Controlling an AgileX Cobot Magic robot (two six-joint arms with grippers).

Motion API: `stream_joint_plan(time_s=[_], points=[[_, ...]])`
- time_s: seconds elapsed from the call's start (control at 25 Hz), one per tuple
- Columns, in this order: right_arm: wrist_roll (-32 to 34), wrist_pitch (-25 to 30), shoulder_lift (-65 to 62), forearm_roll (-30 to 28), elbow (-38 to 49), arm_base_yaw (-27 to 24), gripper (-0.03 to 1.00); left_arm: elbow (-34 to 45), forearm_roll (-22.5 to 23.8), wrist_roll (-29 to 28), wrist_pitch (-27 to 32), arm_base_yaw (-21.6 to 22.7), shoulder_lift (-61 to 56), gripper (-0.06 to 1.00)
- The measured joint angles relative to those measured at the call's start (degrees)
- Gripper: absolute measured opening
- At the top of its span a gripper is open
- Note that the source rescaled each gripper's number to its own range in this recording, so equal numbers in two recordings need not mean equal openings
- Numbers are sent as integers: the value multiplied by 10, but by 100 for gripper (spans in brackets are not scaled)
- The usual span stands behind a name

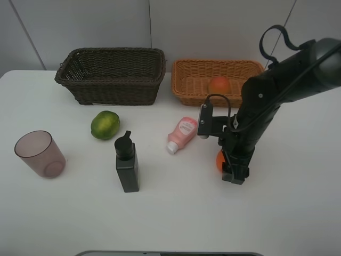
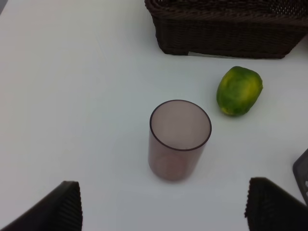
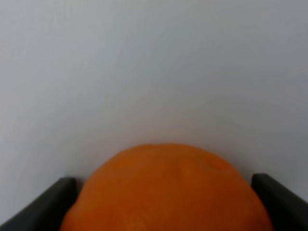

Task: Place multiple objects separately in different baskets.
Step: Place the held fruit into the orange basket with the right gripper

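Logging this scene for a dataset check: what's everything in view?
dark basket: 1, dark brown, back left
tan basket: 1, orange-tan, back right
peach: 1, reddish, in tan basket
green fruit: 1, green, before dark basket
pink bottle: 1, pink, lying mid-table
pump bottle: 1, black, upright, centre
cup: 1, mauve, upright, left
orange: 1, orange, right of pink bottle
table: 1, white
left gripper: 1, black, open, facing cup
right gripper: 1, black, around orange

From above, the right arm (image 1: 256,112) covers most of the orange (image 1: 218,160); only a sliver peeks out. In the right wrist view the orange runs off the bottom edge, and the right gripper (image 3: 162,179) shows only finger corners, its grip unclear. In the left wrist view the dark basket (image 2: 226,29) is cropped at the top, and the pump bottle (image 2: 301,175) is a scrap at the right edge.
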Motion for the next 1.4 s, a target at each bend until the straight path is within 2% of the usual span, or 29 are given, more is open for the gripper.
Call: stream_joint_plan(time_s=[0.2, 0.32, 0.4, 0.56, 0.64, 0.8, 0.92, 1.04, 1.4], points=[[5, 18, 0, 8, -14, 0, 47, 0, 0, 0, 0, 0, 0, 83], [31, 62, -6, 39, -57, 0, 47, 0, 0, 0, 0, 0, 0, 83], [79, 98, -10, 47, -99, 0, 47, 0, 0, 0, 0, 0, 0, 83], [236, 141, -11, 39, -195, -17, 47, 0, 0, 0, 0, 0, 0, 83], [345, 157, -11, 19, -242, -32, 47, 0, 0, 0, 0, 0, 0, 83], [484, 177, -8, -17, -312, -64, 47, 0, 0, 0, 0, 0, 0, 83], [537, 176, 5, -35, -356, -90, 47, 0, 0, 0, 0, 0, 0, 83], [549, 157, 24, -48, -384, -116, 47, 0, 0, 0, 0, 0, 0, 83], [564, 22, 93, -51, -392, -186, 47, 0, 0, 0, 0, 0, 0, 83]])
